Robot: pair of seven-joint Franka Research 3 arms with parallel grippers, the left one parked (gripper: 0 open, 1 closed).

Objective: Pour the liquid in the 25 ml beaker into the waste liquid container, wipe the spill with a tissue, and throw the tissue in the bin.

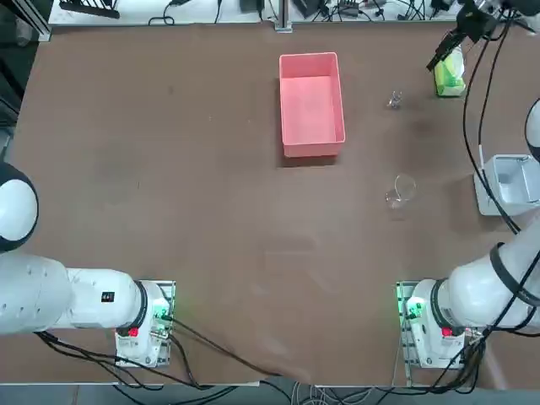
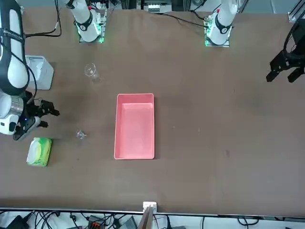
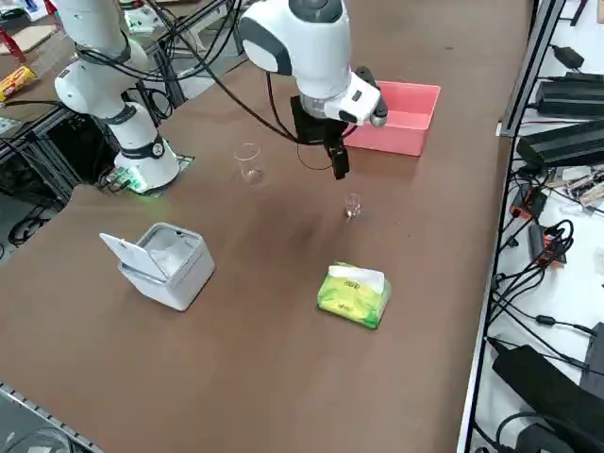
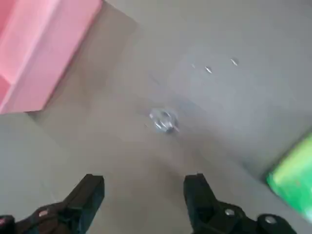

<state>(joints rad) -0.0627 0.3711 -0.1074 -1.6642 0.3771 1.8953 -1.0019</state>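
The black fingers of the right gripper (image 4: 144, 179) stand wide apart above the desk (image 3: 274, 377), on the robot's right of the pink rectangular plastic tray (image 1: 312, 110), with nothing between them. Nearest the tray on that side is the tiny clear glass beaker (image 4: 164, 120); whether it holds liquid, I cannot tell. Small clear drops (image 4: 208, 69) dot the desk near it. Farther right of the tray lies a green soft pack (image 3: 352, 304), a white paper tissue (image 3: 357, 276) sticking out. The larger clear glass beaker (image 3: 250, 167) stands right of the tray, toward the robot's base; beyond it, farthest right, a white plastic bin (image 3: 179, 283) has its lid open.
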